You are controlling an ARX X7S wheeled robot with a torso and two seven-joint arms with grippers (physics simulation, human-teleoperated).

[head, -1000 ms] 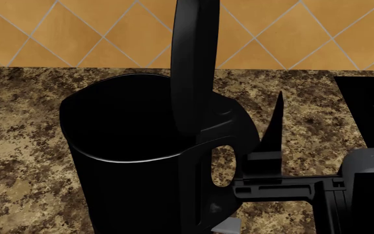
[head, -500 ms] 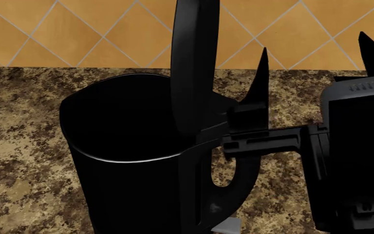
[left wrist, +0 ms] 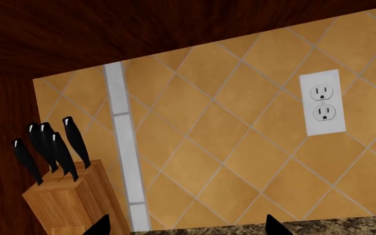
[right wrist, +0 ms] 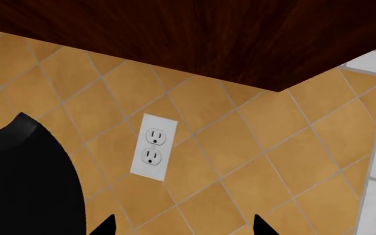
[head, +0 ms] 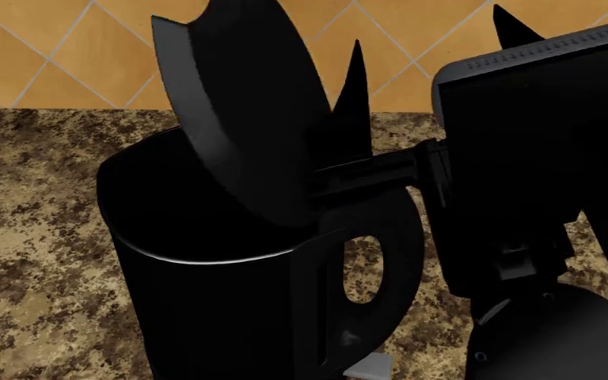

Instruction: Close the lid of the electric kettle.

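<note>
The lid (head: 243, 119) tilted over the electric kettle (head: 230, 269), right gripper (head: 426, 47) spread, gripping nothing; left gripper (left wrist: 186, 226) likewise, facing a knife block (left wrist: 70, 200).

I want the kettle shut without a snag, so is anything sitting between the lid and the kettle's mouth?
Nothing visible. In the head view the lid leans over the open mouth of the electric kettle, and the space under it looks empty. The right gripper is behind the lid, on the handle side, not under it.

The lid (head: 243, 119) tilts over the electric kettle (head: 230, 293), right gripper (head: 426, 36) behind
</note>
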